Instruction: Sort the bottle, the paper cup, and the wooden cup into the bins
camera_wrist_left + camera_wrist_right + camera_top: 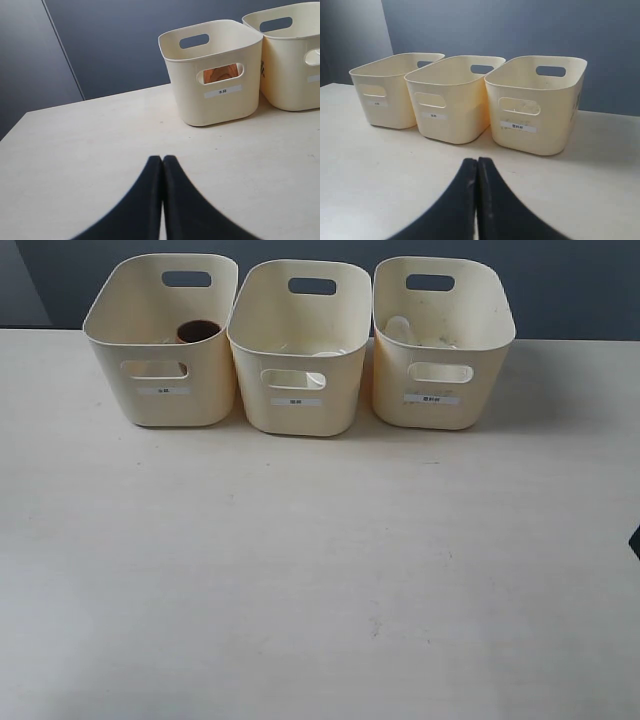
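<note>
We judge sorting done: the reddish-brown wooden cup (198, 332) sits in the upper-left cream plastic bin (205, 400), seemingly the white paper cup (318, 379) in the middle bin (300, 420) and the clear plastic bottle (398, 328) in the right bin (440, 416), with left fingers (149, 192) and right fingers (465, 195) clenched empty, nothing left to fetch.

Left tool (162, 160) and right tool (477, 161) pinched closed.

In the left wrist view, upper middle of the frame, the small white label (223, 92) on the front of the cream rounded plastic tub (215, 110) reads 木杯 in dark print. In the exterior view the left label (165, 391), middle label (296, 401) and right label (431, 398) on the three tubs are too small to read; the right wrist view shows three blurred characters on the right label
</note>
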{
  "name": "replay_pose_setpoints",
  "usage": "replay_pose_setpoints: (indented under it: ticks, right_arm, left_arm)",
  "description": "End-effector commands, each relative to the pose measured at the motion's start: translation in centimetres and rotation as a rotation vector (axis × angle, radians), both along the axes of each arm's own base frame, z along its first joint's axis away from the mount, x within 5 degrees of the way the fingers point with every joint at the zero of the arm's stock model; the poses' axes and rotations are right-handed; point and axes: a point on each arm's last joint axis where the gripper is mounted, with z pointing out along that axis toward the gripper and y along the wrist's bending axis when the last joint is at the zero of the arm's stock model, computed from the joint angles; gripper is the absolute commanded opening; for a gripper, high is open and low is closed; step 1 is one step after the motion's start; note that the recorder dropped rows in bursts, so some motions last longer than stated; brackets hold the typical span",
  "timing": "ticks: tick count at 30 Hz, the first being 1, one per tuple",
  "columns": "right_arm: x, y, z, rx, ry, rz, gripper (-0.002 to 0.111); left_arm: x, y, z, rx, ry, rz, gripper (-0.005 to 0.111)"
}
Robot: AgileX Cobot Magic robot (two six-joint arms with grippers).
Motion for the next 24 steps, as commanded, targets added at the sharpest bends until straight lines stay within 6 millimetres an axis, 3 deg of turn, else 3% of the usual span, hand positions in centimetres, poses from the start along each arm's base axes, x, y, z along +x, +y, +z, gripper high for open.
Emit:
replay_pose_setpoints:
  ticks: [1, 16, 24]
  right_arm:
    - [0.0, -0.2, -0.1, -0.017, -0.010, -0.032, -0.001]
    - [0.3, -2.3, -0.3, 0.094, 0.048, -0.432, -0.001]
    - [0.3, -2.6, -0.5, 0.151, 0.075, -0.501, -0.001]
  left_arm:
    - [0.0, 0.0, 0.0, 0.005, -0.009, -0.003, 0.000]
    - [0.0, 0.0, 0.0, 0.005, -0.009, -0.003, 0.000]
    - [0.0, 0.0, 0.0, 0.005, -0.009, -0.003, 0.000]
